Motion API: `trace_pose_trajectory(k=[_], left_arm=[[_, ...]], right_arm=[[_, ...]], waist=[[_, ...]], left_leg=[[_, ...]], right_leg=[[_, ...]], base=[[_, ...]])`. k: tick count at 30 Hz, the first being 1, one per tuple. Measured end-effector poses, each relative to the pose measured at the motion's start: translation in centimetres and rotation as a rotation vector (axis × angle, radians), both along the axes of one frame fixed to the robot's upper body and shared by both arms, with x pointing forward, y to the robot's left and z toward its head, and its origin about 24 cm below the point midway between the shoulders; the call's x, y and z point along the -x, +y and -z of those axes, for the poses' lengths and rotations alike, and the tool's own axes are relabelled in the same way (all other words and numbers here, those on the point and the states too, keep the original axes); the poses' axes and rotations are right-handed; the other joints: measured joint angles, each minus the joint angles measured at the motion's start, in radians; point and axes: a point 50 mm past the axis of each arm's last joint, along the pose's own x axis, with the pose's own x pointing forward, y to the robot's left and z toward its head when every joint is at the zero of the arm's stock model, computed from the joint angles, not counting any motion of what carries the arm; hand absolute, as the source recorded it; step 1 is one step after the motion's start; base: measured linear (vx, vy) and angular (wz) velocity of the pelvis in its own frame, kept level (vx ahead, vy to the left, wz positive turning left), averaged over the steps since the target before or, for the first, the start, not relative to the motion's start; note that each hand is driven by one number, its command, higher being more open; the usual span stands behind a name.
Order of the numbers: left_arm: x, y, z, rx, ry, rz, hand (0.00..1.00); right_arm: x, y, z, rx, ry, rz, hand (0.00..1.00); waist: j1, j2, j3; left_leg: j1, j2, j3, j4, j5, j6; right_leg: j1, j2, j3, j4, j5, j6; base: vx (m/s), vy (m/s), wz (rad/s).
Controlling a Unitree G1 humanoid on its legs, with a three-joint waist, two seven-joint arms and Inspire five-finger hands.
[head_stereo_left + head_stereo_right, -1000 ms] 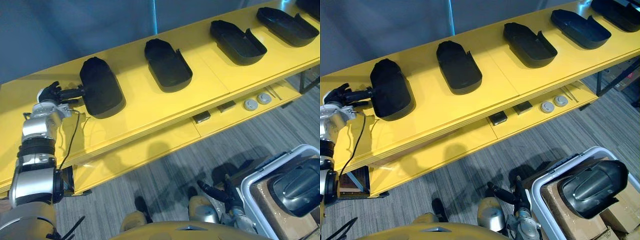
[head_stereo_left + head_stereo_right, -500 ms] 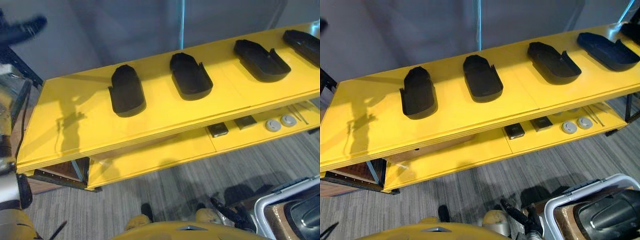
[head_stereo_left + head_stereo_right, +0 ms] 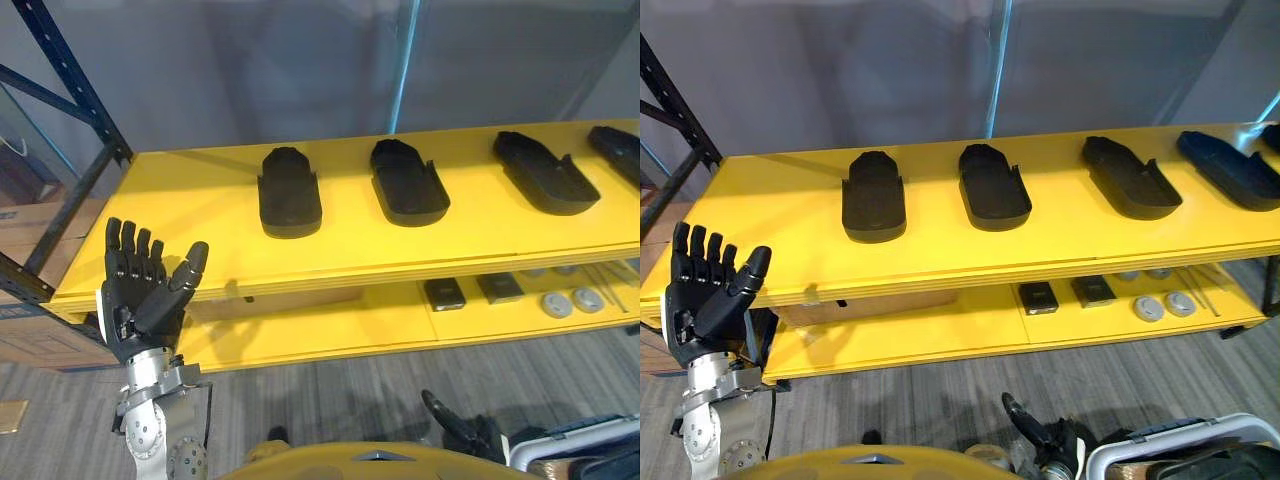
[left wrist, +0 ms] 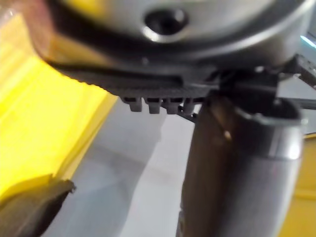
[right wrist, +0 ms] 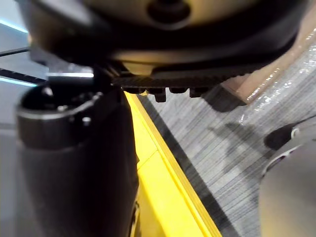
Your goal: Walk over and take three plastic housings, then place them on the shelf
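The left hand point(image 3: 138, 302) is raised low on the left, in front of the near left corner of the yellow shelf point(image 3: 200, 225). Its palm faces the head camera, fingers straight up, thumb angled out to the right, and nothing is in it. It is well apart from the housings.

On the shelf top five black plastic housings lie in a row: the leftmost housing point(image 3: 290, 192), the second housing point(image 3: 408, 183), the third housing, the fourth housing and the fifth housing point(image 3: 622, 150) at the far right edge.

The right hand point(image 3: 465, 435) hangs low near the floor, fingers loosely extended and empty, just left of the white-rimmed bin point(image 3: 1180, 433).

A second ago the left hand reached onto the shelf and touched the near-left end of the leftmost housing. Half a second ago it was lifted high at the far left. Now it is down in front of the shelf edge. The camera has swung, and the housings keep their row.
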Motion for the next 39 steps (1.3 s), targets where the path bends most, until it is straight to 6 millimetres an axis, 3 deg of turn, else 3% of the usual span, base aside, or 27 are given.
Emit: trace_pose_trajectory(k=[4, 7, 10, 12, 13, 18, 20, 23, 28, 29, 30, 31, 32, 33, 34, 35, 36, 37, 39], left_arm=[[-2.0, -0.2, -3.0, -0.101, -0.183, 0.068, 1.00], [-3.6, -2.2, -6.1, -0.119, -0.356, 0.180, 1.00], [-4.6, -5.0, -7.6, -0.106, -0.441, 0.306, 1.00], [-5.4, -7.1, -8.4, -0.131, -0.471, 0.383, 1.00], [-6.0, -9.5, -9.3, -0.188, -0.498, 0.478, 1.00], [-6.6, -13.6, -10.5, -0.282, -0.537, 0.708, 1.00], [-6.9, -13.8, -10.3, -0.283, -0.499, 0.721, 1.00], [-7.2, -13.5, -9.7, -0.294, -0.437, 0.711, 1.00], [-7.0, -12.5, -8.3, -0.275, -0.340, 0.661, 1.00], [-6.7, -11.8, -7.6, -0.260, -0.304, 0.618, 1.00], [-6.5, -10.3, -6.9, -0.238, -0.255, 0.531, 1.00], [-6.3, -9.6, -6.5, -0.224, -0.231, 0.481, 1.00], [-5.6, -8.0, -5.8, -0.184, -0.186, 0.372, 1.00], [-5.1, -7.3, -5.5, -0.165, -0.167, 0.320, 1.00], [-4.0, -6.2, -5.3, -0.148, -0.149, 0.250, 1.00], [-3.1, -5.6, -5.3, -0.148, -0.162, 0.224, 1.00], [-2.9, -5.6, -5.5, -0.148, -0.179, 0.218, 1.00], [-2.7, -5.6, -6.2, -0.145, -0.226, 0.219, 1.00], [-2.5, -6.1, -6.8, -0.142, -0.269, 0.238, 1.00]], right_arm=[[-0.8, 0.0, -0.5, 0.058, -0.040, 0.022, 1.00], [-2.3, -0.6, -2.1, 0.151, -0.128, 0.051, 1.00], [-4.3, -1.4, -5.5, 0.258, -0.311, 0.037, 1.00], [-5.4, -1.6, -7.1, 0.305, -0.408, 0.005, 1.00], [-6.2, -1.7, -8.4, 0.326, -0.486, -0.016, 1.00], [-6.2, -1.9, -10.5, 0.387, -0.562, -0.062, 1.00], [-6.2, -1.5, -11.3, 0.407, -0.579, -0.135, 1.00], [-7.4, -0.4, -13.1, 0.394, -0.675, -0.242, 1.00], [-10.0, 0.5, -16.1, 0.408, -0.842, -0.339, 1.00], [-10.4, 0.5, -16.4, 0.409, -0.858, -0.352, 1.00], [-11.2, 0.9, -16.8, 0.396, -0.892, -0.382, 1.00], [-11.7, 1.1, -17.1, 0.383, -0.915, -0.399, 1.00], [-12.4, 1.2, -17.6, 0.367, -0.948, -0.438, 1.00], [-12.8, 1.2, -17.7, 0.360, -0.957, -0.457, 1.00], [-13.2, 1.0, -17.6, 0.351, -0.951, -0.471, 1.00], [-13.2, 0.8, -17.0, 0.321, -0.934, -0.437, 1.00], [-13.0, 0.8, -16.8, 0.304, -0.928, -0.411, 1.00], [-12.3, 0.9, -16.2, 0.271, -0.905, -0.350, 1.00], [-10.6, 1.4, -15.0, 0.229, -0.851, -0.301, 1.00]], waist=[[-0.005, -0.004, -0.009], [-0.020, 0.010, -0.018], [-0.070, 0.034, -0.030], [-0.097, 0.035, -0.029], [-0.125, 0.025, -0.023], [-0.164, 0.023, -0.016], [-0.176, 0.026, -0.016], [-0.163, 0.023, -0.011], [-0.158, 0.019, 0.012], [-0.140, 0.018, 0.014], [-0.122, 0.020, 0.021], [-0.114, 0.022, 0.029], [-0.090, 0.031, 0.051], [-0.069, 0.047, 0.058], [-0.038, 0.086, 0.061], [-0.026, 0.106, 0.061], [-0.028, 0.109, 0.064], [-0.032, 0.091, 0.083], [-0.031, 0.051, 0.120]], left_leg=[[-0.010, -0.004, 0.021, -0.001, -0.001, 0.000], [-0.021, -0.004, 0.062, 0.003, -0.001, 0.000], [-0.015, 0.001, 0.125, 0.004, -0.004, 0.004], [0.000, 0.007, 0.169, 0.005, -0.014, 0.002], [0.019, 0.013, 0.206, 0.004, -0.026, -0.005], [0.050, 0.017, 0.278, 0.004, -0.051, -0.012], [0.070, 0.018, 0.315, 0.005, -0.062, -0.014], [0.086, 0.033, 0.392, 0.032, -0.095, -0.019], [0.073, 0.054, 0.413, 0.096, -0.134, -0.021], [0.038, 0.074, 0.353, 0.191, -0.173, 0.029], [-0.017, 0.097, 0.238, 0.332, -0.223, 0.113], [-0.049, 0.104, 0.169, 0.412, -0.249, 0.154], [-0.075, 0.081, -0.002, 0.512, -0.323, 0.161], [-0.071, 0.053, -0.090, 0.532, -0.355, 0.148], [-0.078, 0.013, -0.204, 0.557, -0.397, 0.159], [-0.063, 0.015, -0.268, 0.552, -0.442, 0.150], [-0.061, 0.013, -0.283, 0.541, -0.455, 0.131], [-0.053, 0.003, -0.280, 0.527, -0.468, 0.108], [-0.019, -0.013, -0.262, 0.510, -0.485, 0.076]], right_leg=[[-0.023, -0.003, 0.025, 0.000, 0.002, -0.001], [-0.062, -0.002, 0.072, -0.002, 0.023, 0.001], [-0.090, 0.006, 0.135, -0.017, 0.054, 0.009], [-0.092, 0.015, 0.176, -0.038, 0.074, 0.007], [-0.093, 0.023, 0.211, -0.043, 0.078, 0.007], [-0.107, 0.037, 0.280, -0.045, 0.082, 0.013], [-0.108, 0.043, 0.313, -0.050, 0.088, 0.017], [-0.113, 0.055, 0.327, -0.096, 0.136, 0.019], [-0.128, 0.067, 0.320, -0.120, 0.161, 0.012], [-0.138, 0.076, 0.329, -0.112, 0.172, 0.001], [-0.143, 0.090, 0.346, -0.096, 0.179, -0.013], [-0.141, 0.094, 0.356, -0.088, 0.177, -0.019], [-0.141, 0.111, 0.415, -0.069, 0.167, -0.031], [-0.144, 0.123, 0.462, -0.060, 0.163, -0.037], [-0.161, 0.166, 0.520, -0.040, 0.158, -0.045], [-0.200, 0.212, 0.547, 0.016, 0.141, -0.040], [-0.225, 0.226, 0.551, 0.055, 0.131, -0.032], [-0.260, 0.233, 0.561, 0.128, 0.107, -0.013], [-0.290, 0.245, 0.566, 0.204, 0.103, -0.008]], base=[[0.00, 0.029, -0.14], [0.02, 0.040, -0.42], [0.05, 0.026, -0.60], [0.06, 0.023, -0.77], [0.02, 0.014, -0.59], [0.02, 0.011, -0.47], [0.04, 0.019, -0.62], [0.00, -0.018, -0.76], [-0.02, -0.068, -0.38], [0.04, -0.097, -0.79], [0.05, -0.116, -0.95], [0.03, -0.052, -1.26], [0.00, 0.017, -1.28], [-0.05, 0.179, -1.85], [-0.09, 0.277, -1.70], [-0.11, 0.255, -1.30], [-0.13, 0.151, -0.62], [-0.15, 0.078, -0.44], [-0.17, 0.071, -0.73]])
